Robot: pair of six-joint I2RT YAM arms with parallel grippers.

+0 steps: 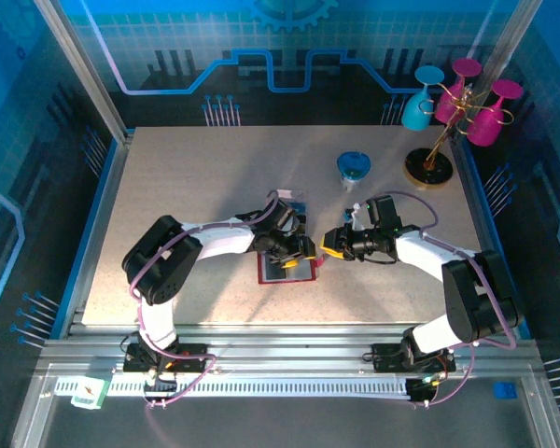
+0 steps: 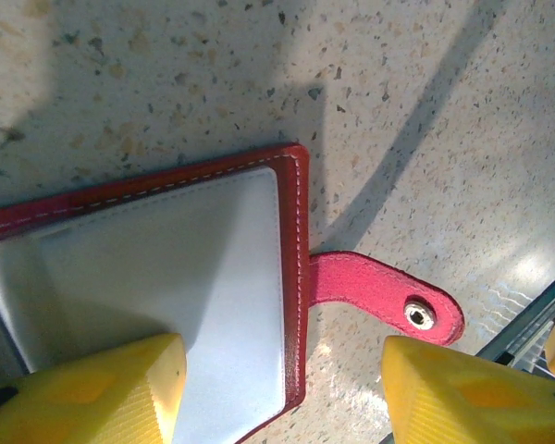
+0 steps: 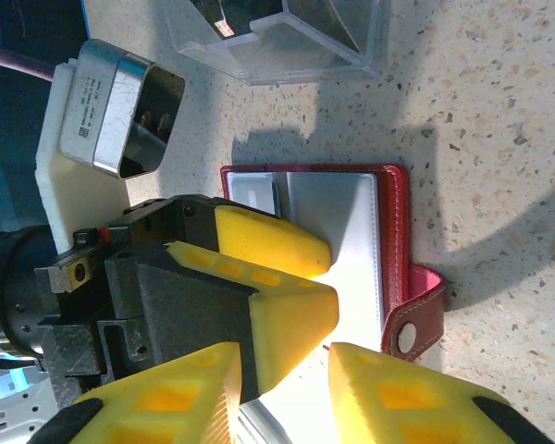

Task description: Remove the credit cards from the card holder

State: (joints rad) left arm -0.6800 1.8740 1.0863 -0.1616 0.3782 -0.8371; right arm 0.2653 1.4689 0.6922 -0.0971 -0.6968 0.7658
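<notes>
The red card holder (image 1: 286,272) lies open on the table, grey pockets up and snap strap (image 2: 388,294) sticking out to the side. My left gripper (image 2: 282,370) is open low over it: one yellow finger (image 2: 102,388) rests on the pocket (image 2: 213,277), the other stands short of the strap. My right gripper (image 3: 285,370) is open, close to the strap side of the holder (image 3: 395,213), facing the left fingers (image 3: 268,245). Glare on the pockets hides whether credit cards sit in them. A blue-and-dark card (image 1: 298,203) seems to lie in the clear tray.
The clear plastic tray (image 3: 287,46) stands just behind the holder, close to the left arm's wrist. A blue dish (image 1: 353,168) and a stand with pink and blue cups (image 1: 448,112) are at the back right. Bare table lies to the left and front.
</notes>
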